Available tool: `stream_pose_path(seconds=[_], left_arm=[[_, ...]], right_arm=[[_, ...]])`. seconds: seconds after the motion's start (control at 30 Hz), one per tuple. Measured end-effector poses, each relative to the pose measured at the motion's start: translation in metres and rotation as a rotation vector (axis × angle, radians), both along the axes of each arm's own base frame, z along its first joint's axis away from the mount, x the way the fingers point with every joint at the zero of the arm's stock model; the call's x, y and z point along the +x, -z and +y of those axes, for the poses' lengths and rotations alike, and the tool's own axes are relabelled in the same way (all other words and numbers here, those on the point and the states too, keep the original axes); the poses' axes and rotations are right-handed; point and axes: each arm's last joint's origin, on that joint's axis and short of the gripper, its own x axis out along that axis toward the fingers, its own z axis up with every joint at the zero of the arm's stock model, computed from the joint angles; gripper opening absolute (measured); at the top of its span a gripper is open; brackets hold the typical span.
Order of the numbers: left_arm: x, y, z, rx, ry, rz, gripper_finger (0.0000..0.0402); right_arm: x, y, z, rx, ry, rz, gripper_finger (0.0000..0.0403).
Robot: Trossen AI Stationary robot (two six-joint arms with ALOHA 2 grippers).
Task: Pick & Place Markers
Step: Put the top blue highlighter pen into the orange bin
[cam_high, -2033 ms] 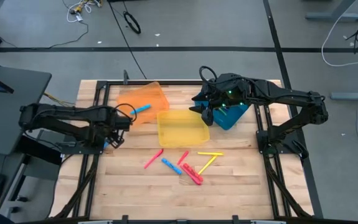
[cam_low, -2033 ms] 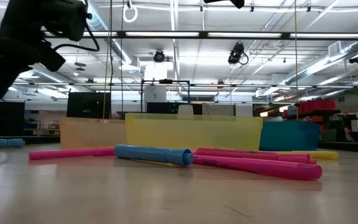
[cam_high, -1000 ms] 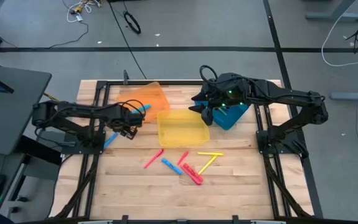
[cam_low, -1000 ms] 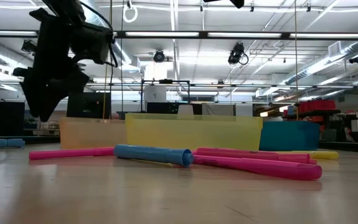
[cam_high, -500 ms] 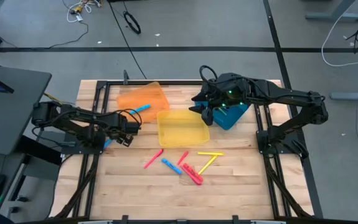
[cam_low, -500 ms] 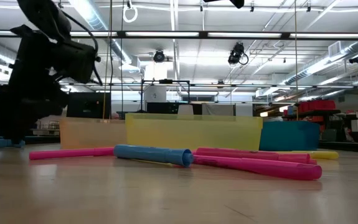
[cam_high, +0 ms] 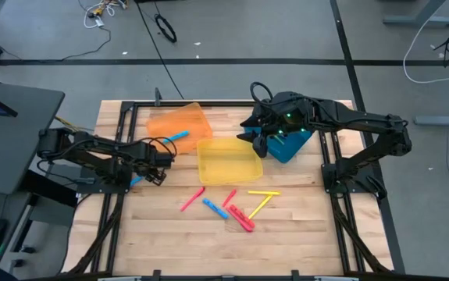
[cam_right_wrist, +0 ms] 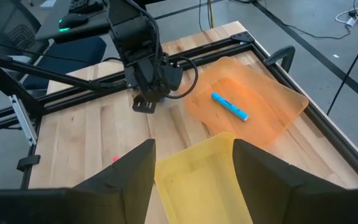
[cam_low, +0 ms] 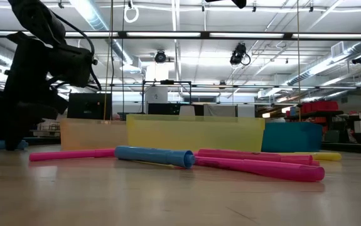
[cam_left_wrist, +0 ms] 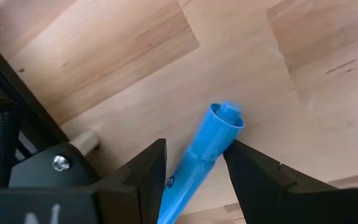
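The left tool (cam_left_wrist: 191,171) is hanging low over the surface (cam_high: 286,234), its fingers spread and straddling a blue marker (cam_left_wrist: 197,158) lying flat between them, not yet gripped. This marker looks light, rigid and smooth, likely to roll or squirt sideways, so closing across the middle of its barrel seems safest. The right tool (cam_high: 257,140) is waiting released beside the yellow tray (cam_high: 228,160). 1 more blue marker (cam_right_wrist: 230,106) is resting in the orange tray (cam_high: 179,125), well ahead of the right tool.
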Motion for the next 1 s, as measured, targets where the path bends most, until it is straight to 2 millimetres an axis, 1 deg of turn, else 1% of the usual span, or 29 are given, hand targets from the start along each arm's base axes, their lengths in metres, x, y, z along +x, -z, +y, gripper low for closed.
stream_pose_path(seconds=[0.17, 0.27, 0.33, 0.5, 0.57, 0.7, 0.77, 0.87, 1.0], left_arm=[[0.002, -0.003, 0.000, -0.004, 0.018, -0.001, 0.0175], [0.005, -0.006, 0.000, -0.017, 0.046, -0.013, 0.0161], [0.007, -0.007, -0.001, -0.036, 0.063, -0.021, 0.0141], [0.008, -0.008, -0.003, -0.050, 0.107, -0.031, 0.0076], [0.009, -0.008, -0.004, -0.046, 0.117, -0.032, 0.0061], [0.010, -0.009, -0.007, -0.044, 0.131, -0.037, 0.0061], [0.014, -0.012, -0.009, -0.067, 0.135, -0.055, 0.0068], [0.025, -0.024, -0.009, -0.057, 0.152, -0.104, 0.0081], [0.044, -0.046, -0.013, -0.038, 0.181, -0.189, 0.0074]], right_arm=[[0.000, 0.000, 0.000, 0.002, 0.001, 0.000, 0.0216], [0.000, 0.000, 0.000, 0.003, 0.002, 0.000, 0.0216], [0.000, 0.000, 0.000, 0.003, 0.002, 0.000, 0.0216], [0.000, 0.000, 0.000, 0.003, 0.002, 0.000, 0.0216], [0.000, 0.000, 0.000, 0.003, 0.002, 0.000, 0.0216], [0.000, 0.000, 0.000, 0.003, 0.002, 0.000, 0.0216], [0.000, 0.000, 0.000, 0.002, 0.002, 0.000, 0.0216], [0.000, 0.000, 0.000, 0.001, 0.001, 0.000, 0.0216], [0.000, 0.000, 0.000, 0.002, 0.002, 0.000, 0.0216]])
